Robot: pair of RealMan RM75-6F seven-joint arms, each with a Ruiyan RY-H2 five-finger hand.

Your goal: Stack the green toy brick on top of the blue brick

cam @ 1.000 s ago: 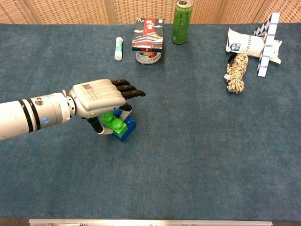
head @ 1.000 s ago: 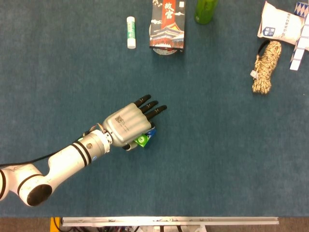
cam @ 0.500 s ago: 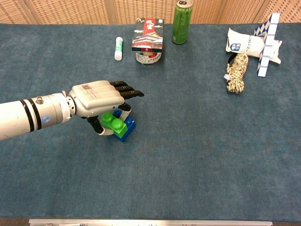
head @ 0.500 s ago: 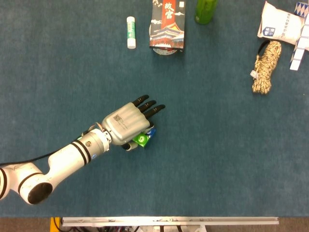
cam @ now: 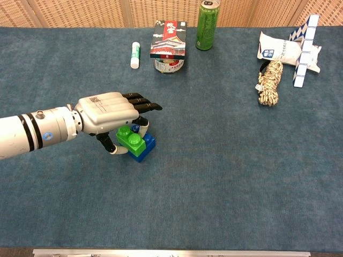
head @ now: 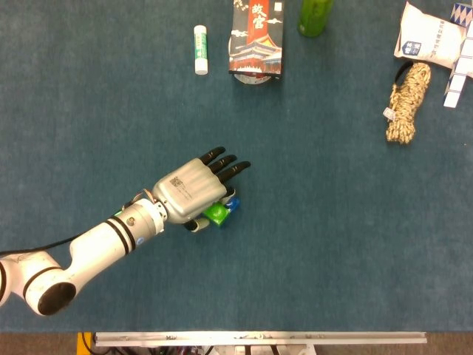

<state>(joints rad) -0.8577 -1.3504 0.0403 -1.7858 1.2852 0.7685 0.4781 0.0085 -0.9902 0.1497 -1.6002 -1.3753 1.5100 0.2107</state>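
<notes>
One green studded plastic toy brick sits on one blue plastic brick, left of centre on the blue carpeted surface. Wide bare room lies to the right and near side; one white glue stick, one printed box, one green can and one coiled rope stand far off. The left hand hovers over the stack, fingers extended above, thumb beside the green brick; whether it grips cannot be told.
</notes>
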